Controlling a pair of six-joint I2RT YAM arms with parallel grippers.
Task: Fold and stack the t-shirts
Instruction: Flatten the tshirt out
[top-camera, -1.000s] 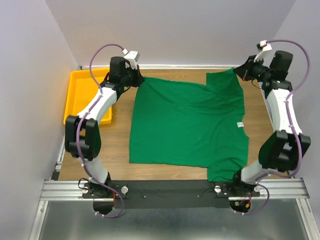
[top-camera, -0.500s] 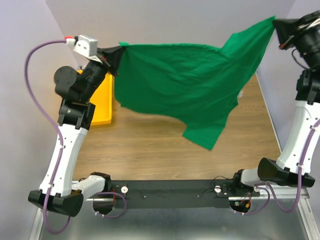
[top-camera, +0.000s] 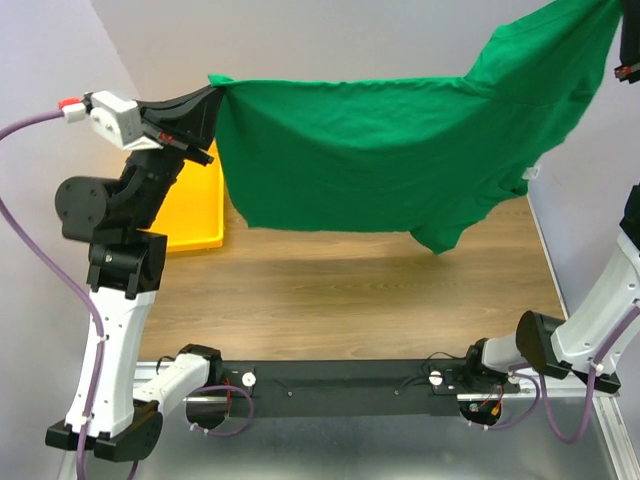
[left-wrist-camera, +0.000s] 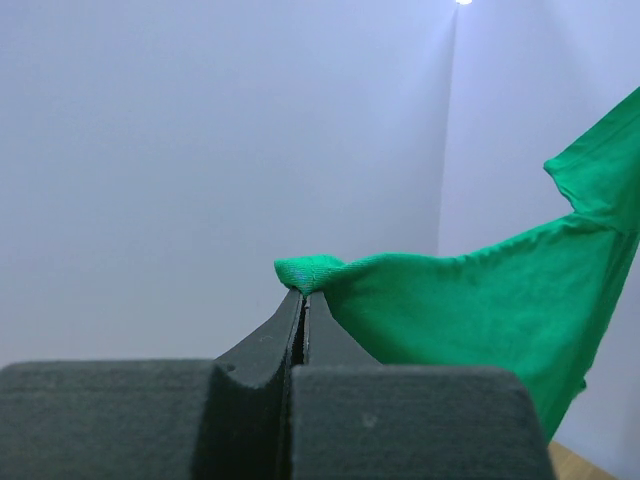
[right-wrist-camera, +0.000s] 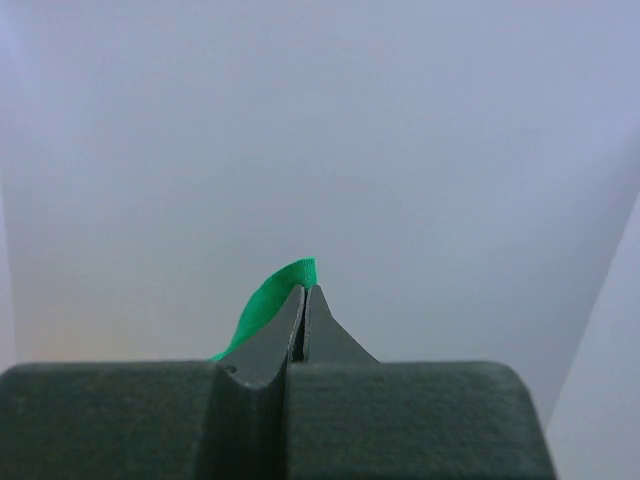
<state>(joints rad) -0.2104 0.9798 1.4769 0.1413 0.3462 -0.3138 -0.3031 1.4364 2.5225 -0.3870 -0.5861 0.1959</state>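
Only part of the right arm shows from above: its base and lower links stand at the right edge, and the frame's top corner cuts off the rest, along with the highest corner of the shirt (top-camera: 380, 150). The shirt hangs in front of the far wall and hides the back of the table (top-camera: 330, 300) and part of the yellow tray (top-camera: 190, 215). A small white speck sits at the shirt's lower right edge, too small to make out. Each wrist camera sees little but pale wall past its own dark fingers.

The shirt is plain green knit cloth, soft and matte, stretched into a wide sagging band with shallow folds running along it. Its lower edge is uneven, with one flap dropping to a point right of centre. The tray is glossy moulded plastic with a raised rim. The table is wood-grain board, with a black rail along its near edge carrying both bases.

The left claw (top-camera: 210, 95) is pinched tight on the shirt's left corner. In the left wrist view a small bunch of cloth pokes above its tips and the rest streams off to the right. The right claw (right-wrist-camera: 303, 293) is likewise clamped flat on a thin fold of green, which curls out to the left of its tips. The shirt is held up in the air between the two, clear of the table, its right end higher than its left.
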